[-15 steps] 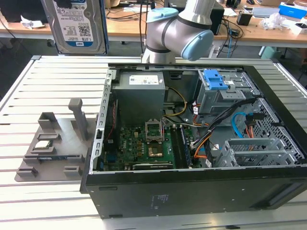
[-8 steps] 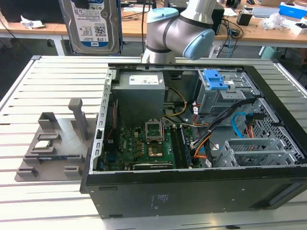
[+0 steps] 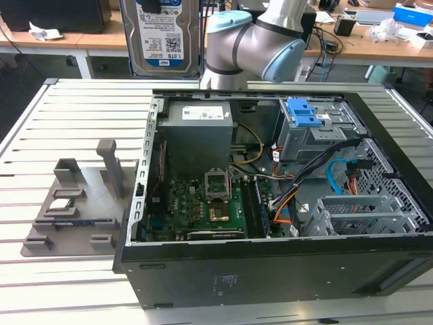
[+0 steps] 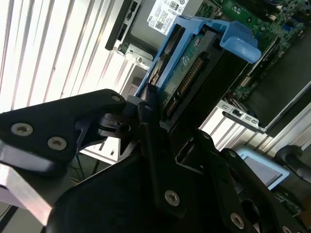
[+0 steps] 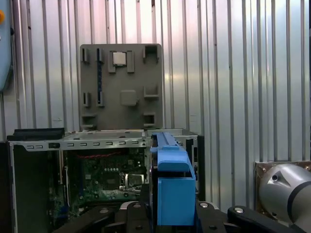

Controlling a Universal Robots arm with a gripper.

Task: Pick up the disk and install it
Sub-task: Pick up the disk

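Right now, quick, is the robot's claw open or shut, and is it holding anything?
The gripper is shut, holding the disk.

The case (image 3: 270, 274) lies open upward; cables (image 3: 329, 175) crowd the gap beside the blue-latched cage (image 3: 314, 132).

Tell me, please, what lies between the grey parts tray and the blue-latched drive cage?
In the exterior view, the case's wall, the grey power supply and the motherboard lie between the tray and the cage.
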